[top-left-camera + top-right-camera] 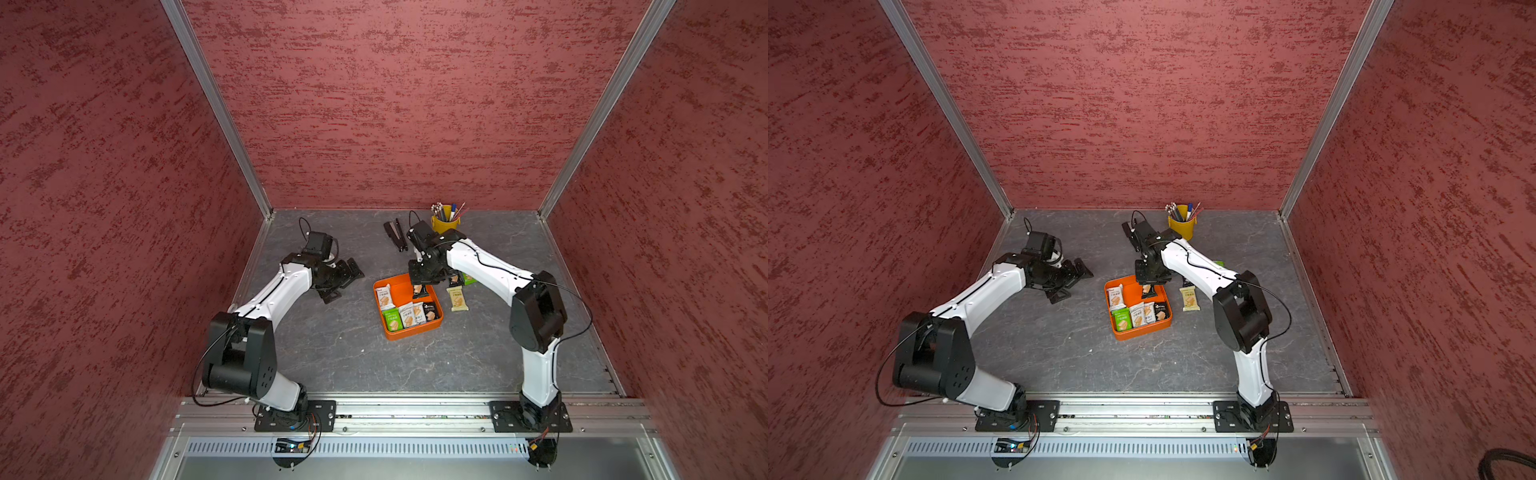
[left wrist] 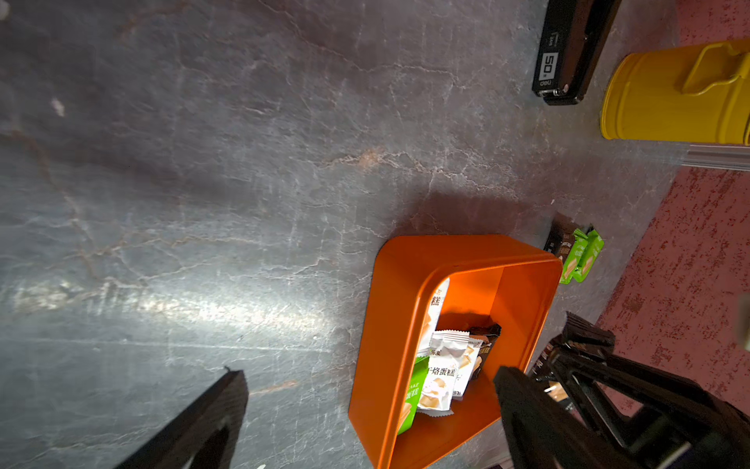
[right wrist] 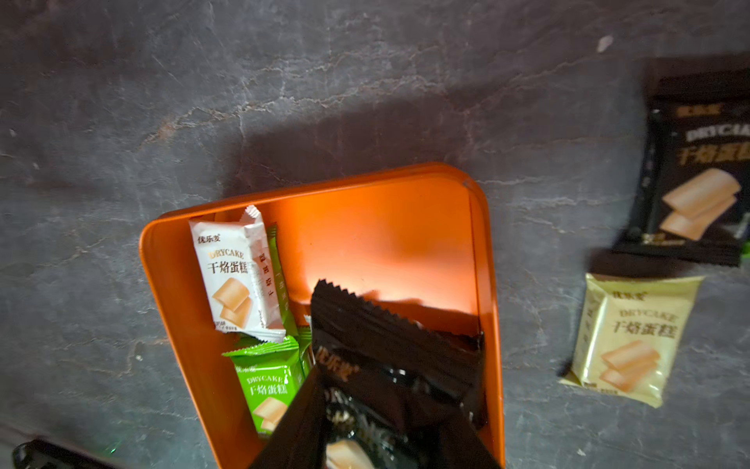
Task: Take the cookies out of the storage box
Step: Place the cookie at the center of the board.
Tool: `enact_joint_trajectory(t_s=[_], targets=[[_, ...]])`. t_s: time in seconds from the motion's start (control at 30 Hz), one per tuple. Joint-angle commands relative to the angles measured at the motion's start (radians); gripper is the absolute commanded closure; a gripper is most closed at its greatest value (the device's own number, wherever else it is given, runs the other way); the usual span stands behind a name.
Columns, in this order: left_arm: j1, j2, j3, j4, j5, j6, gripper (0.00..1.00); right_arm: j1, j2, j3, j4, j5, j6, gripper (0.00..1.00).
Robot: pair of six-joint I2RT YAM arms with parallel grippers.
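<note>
— Right jaws were pinched shut on a black cookie packet [image 3: 389, 357], held over the orange storage box [image 1: 411, 333].
— And the left jaws?
— Spread wide, empty, well apart from it. A white packet [image 1: 385, 297] and a green packet [image 1: 392, 320] lay inside; a pale yellow packet [image 1: 457, 299] lay on the surface [image 1: 332, 353] just beside.

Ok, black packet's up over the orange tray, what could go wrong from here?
The right end effector pinches the black sealed packet by one end; it could slip back into the shallow orange tray. A pale yellow packet lies beside the tray; the drop may land on it.
</note>
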Motion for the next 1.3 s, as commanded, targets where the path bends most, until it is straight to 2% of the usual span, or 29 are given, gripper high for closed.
enact_joint_trajectory(t_s=[0.0,0.47,0.9,1.27], targets=[[-0.03,0.024,0.048,0.015,-0.022,-0.017,0.0,-0.03,-0.055,-0.051,0.062,-0.06,-0.011,0.64],[-0.142,0.12,0.187,-0.026,-0.079,-0.048,0.0,-0.276,-0.26,-0.316,0.099,-0.134,-0.134,0.64],[-0.201,0.129,0.23,-0.073,-0.129,-0.074,0.0,-0.475,-0.281,-0.466,0.242,-0.296,-0.146,0.72],[-0.23,0.126,0.243,-0.103,-0.155,-0.083,0.0,-0.567,-0.276,-0.538,0.254,-0.29,-0.175,0.72]])
